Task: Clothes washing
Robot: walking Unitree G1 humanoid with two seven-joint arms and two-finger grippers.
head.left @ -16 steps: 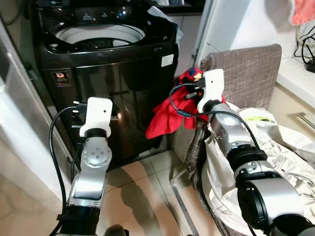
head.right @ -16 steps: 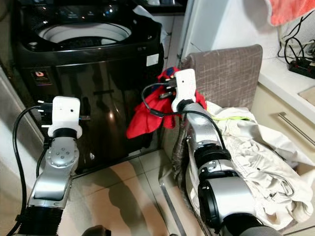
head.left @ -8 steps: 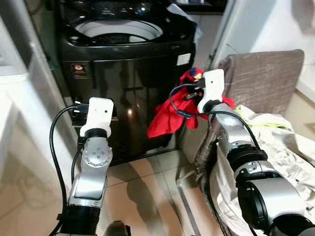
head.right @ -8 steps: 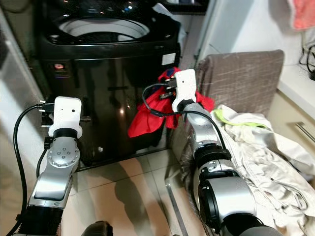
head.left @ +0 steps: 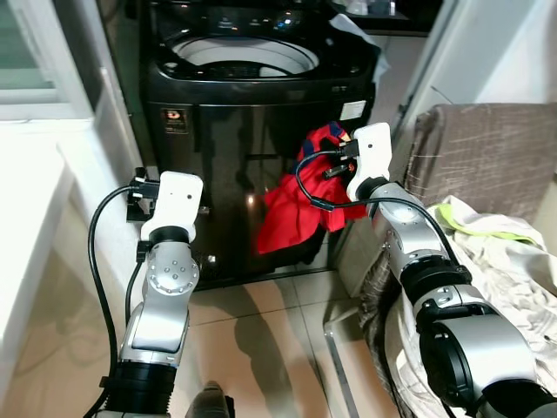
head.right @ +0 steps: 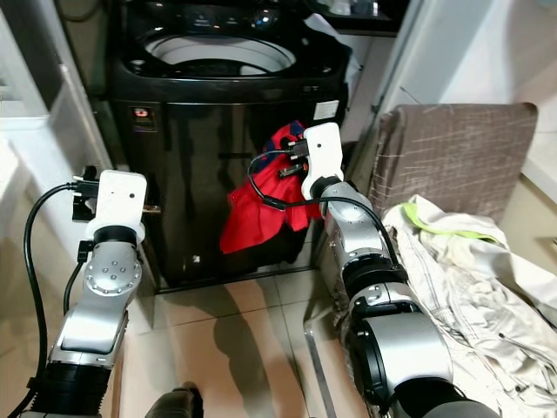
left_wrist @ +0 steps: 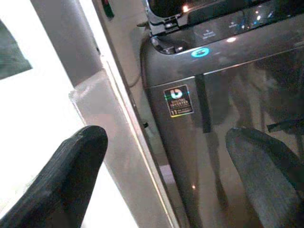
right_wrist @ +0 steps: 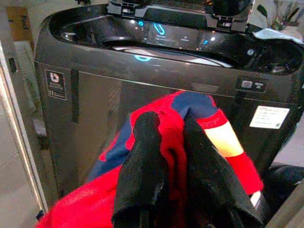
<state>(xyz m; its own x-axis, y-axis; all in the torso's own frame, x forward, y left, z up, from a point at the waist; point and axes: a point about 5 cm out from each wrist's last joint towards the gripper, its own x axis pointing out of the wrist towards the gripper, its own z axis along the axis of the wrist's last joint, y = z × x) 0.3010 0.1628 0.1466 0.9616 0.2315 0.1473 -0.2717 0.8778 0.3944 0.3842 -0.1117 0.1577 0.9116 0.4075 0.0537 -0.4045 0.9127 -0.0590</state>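
A black top-loading washing machine (head.left: 252, 131) stands straight ahead with its lid up and its pale drum (head.left: 248, 57) showing. My right gripper (right_wrist: 171, 128) is shut on a red garment (head.left: 291, 213) with blue and yellow patches. It holds the garment in front of the machine's right side, below the rim, and the cloth hangs down against the dark front panel. My left gripper (left_wrist: 166, 142) is open with nothing between its fingers. It is raised before the machine's front left corner, near the brand sticker (left_wrist: 179, 100).
A brown fabric chair (head.left: 487, 148) stands to the right of the machine, with a pile of beige clothes (head.left: 513, 270) spilling in front of it. A white frame (head.left: 87, 104) and a white ledge (head.left: 26, 218) run along the left. Tiled floor (head.left: 261, 348) lies below my arms.
The whole view has swung left, so the washing machine now sits more centred and the chair further right. Both arms keep their pose, and the right gripper still holds the red garment.
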